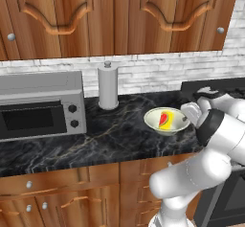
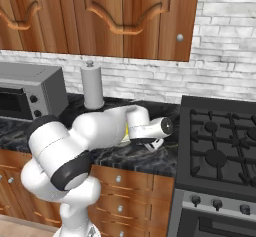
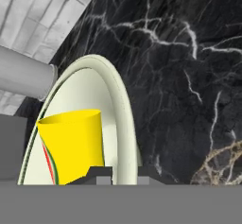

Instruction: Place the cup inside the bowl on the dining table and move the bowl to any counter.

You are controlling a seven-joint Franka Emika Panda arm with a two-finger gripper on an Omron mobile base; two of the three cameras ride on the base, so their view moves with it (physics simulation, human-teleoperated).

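Note:
The cream-white bowl [image 1: 155,119] sits low over the black marble counter [image 1: 110,137], near its right end. Inside it lies the yellow cup [image 1: 166,119], tipped on its side with its red patch showing. My gripper [image 1: 188,118] reaches in from the right, shut on the bowl's right rim. In the hand view the bowl's rim [image 3: 124,109] runs down between my two dark fingertips, my gripper [image 3: 124,174] pinches it, and the cup [image 3: 75,142] lies just left of them. In the right base view my arm hides most of the bowl. The dining table is out of view.
A grey microwave [image 1: 40,108] stands at the counter's left, a paper towel roll [image 1: 108,86] behind the bowl by the brick wall. A black gas stove [image 2: 220,146] adjoins the counter on the right. Wooden wall cabinets [image 1: 119,15] hang overhead.

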